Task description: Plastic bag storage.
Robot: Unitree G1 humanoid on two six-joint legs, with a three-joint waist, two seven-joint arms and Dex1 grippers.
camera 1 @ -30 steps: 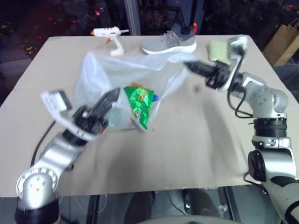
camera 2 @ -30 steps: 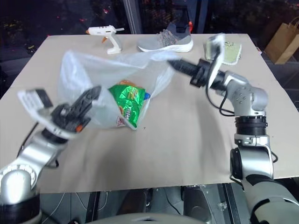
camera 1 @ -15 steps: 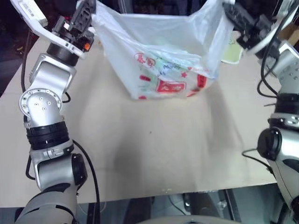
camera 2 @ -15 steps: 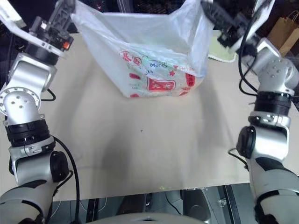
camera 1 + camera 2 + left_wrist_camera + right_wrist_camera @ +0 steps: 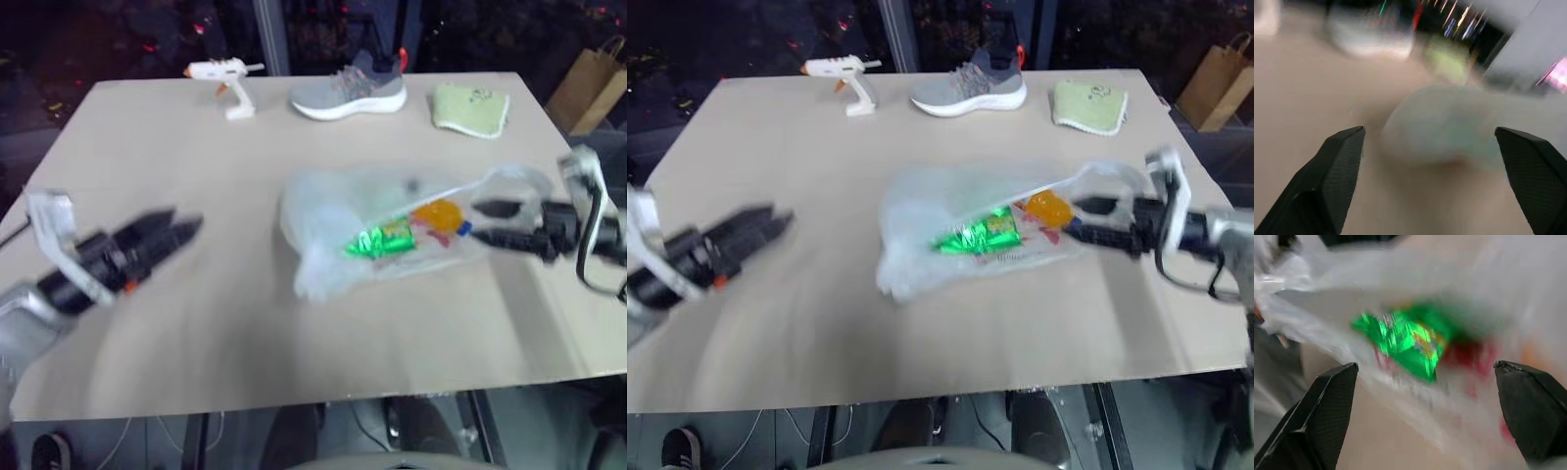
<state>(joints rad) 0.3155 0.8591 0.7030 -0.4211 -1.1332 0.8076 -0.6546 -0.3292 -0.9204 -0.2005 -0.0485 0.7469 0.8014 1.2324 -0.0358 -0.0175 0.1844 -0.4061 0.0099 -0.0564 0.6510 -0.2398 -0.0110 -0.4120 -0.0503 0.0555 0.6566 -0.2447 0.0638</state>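
The plastic bag (image 5: 328,220) lies slumped on the middle-right of the table, translucent white, with a shiny green snack packet (image 5: 384,240) and an orange item (image 5: 438,213) showing through it. My right gripper (image 5: 490,221) is open at the bag's right end, level with the table, where a loop handle (image 5: 511,179) arches by its upper finger; whether they touch I cannot tell. In the right wrist view its fingers (image 5: 1317,411) stand wide apart before the packet (image 5: 1405,342). My left gripper (image 5: 181,225) is open and empty, well left of the bag (image 5: 1444,122).
Along the table's far edge stand a white glue gun (image 5: 227,83), a grey shoe (image 5: 351,93) and a pale green cloth (image 5: 470,108). A brown paper bag (image 5: 586,83) stands off the table at the far right. Bare tabletop (image 5: 245,294) lies between my left gripper and the bag.
Half a second ago both grippers held the bag up high by its top. Both have since opened, dropped low and swung outward, and the bag now lies on the table.
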